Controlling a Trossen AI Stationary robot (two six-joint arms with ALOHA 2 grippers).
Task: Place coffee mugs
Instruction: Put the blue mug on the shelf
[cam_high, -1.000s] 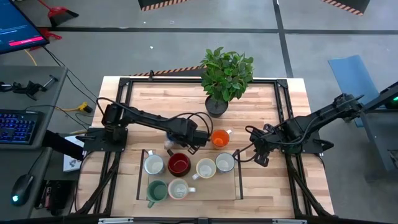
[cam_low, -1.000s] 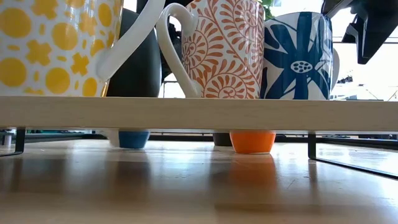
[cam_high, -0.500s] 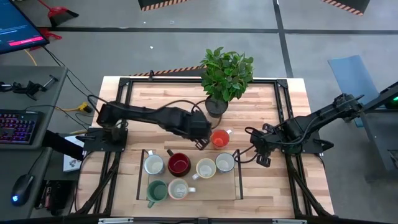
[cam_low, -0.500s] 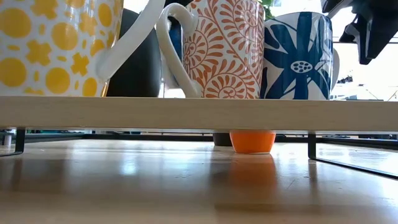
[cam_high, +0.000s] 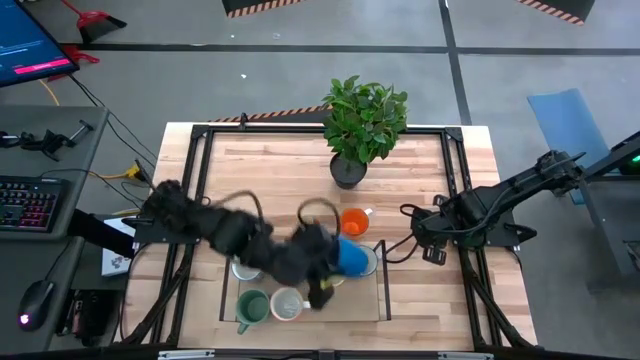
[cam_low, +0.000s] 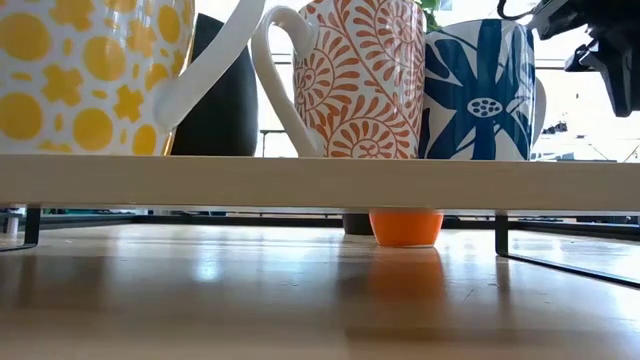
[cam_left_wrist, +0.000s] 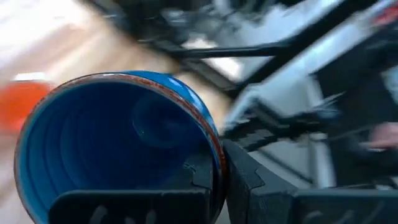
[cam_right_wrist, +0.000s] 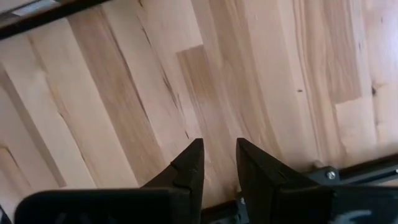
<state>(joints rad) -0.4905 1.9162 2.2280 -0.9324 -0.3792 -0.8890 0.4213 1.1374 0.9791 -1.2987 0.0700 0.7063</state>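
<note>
— What's the blue mug (cam_left_wrist: 118, 146) like?
— Round, glossy, rust-edged rim; left fingers (cam_left_wrist: 214, 180) clamped on its wall, above the mugs (cam_high: 262, 292) on the wooden worktop (cam_high: 280, 165).
— The right fingers (cam_right_wrist: 186, 168)?
— Slightly apart, holding nothing, over bare planks.

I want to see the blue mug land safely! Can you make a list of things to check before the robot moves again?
1. Left tool shut on the blue mug, pinching its rim: ok.
2. Blue mug lifted over the board: ok.
3. Free spot straight below it: cannot tell, the arm hides that part.
4. Orange mug out of the way, behind the board: ok.
5. Right tool holds nothing and waits over bare wood at the right: ok.
6. Mug steady: cannot tell, the left arm is blurred.
</note>
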